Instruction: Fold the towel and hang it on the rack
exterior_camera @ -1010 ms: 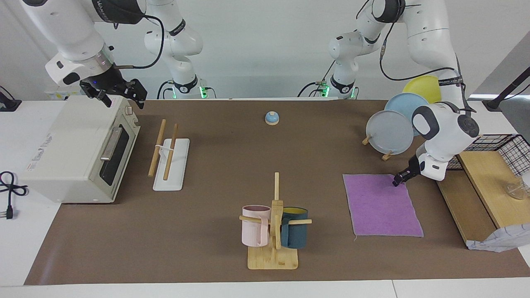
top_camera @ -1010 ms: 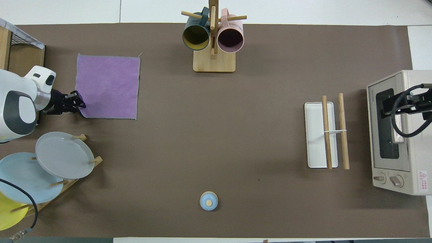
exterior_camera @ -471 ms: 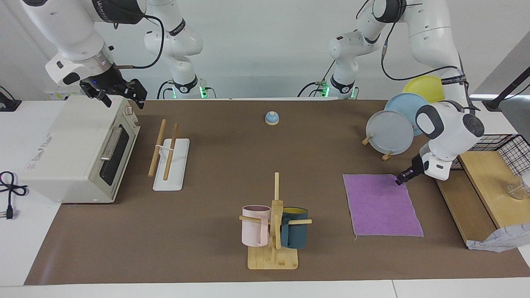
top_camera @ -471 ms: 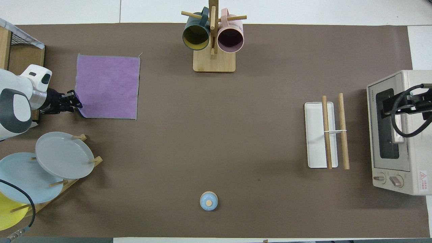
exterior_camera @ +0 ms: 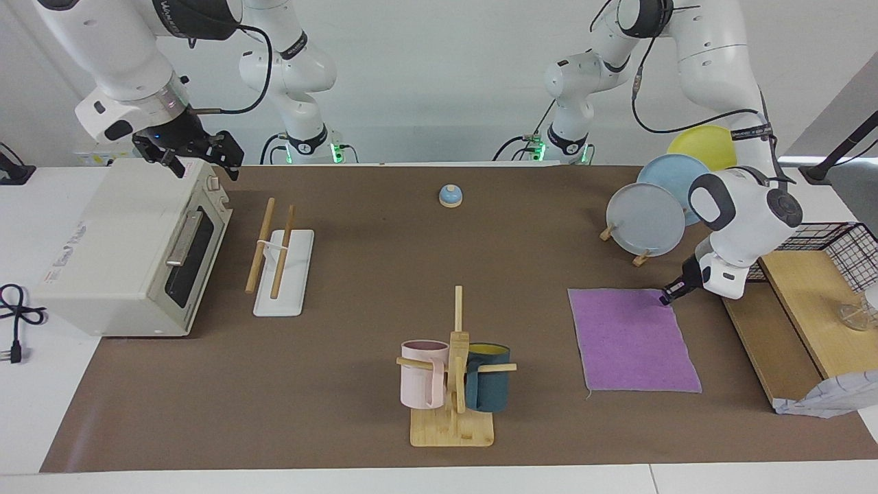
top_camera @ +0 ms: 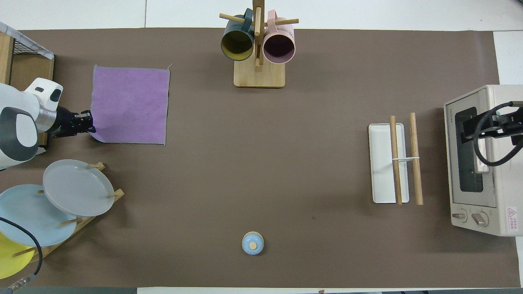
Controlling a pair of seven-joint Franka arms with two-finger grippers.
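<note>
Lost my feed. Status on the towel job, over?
Left hand shut on towel corner nearest the plates. Right hand open over toaster oven, waiting. Towel flat, unfolded. Rack bare.

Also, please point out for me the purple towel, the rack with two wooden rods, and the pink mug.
towel [exterior_camera: 631,339]: facing view, middle of its purple face.
rack [exterior_camera: 293,274]: facing view, bare part of its white base.
pink mug [exterior_camera: 420,374]: facing view, its outer wall.

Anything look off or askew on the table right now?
Nothing stands out. The towel lies flat; the left gripper is shut on its corner nearest the robots. The right gripper waits over the toaster oven.
</note>
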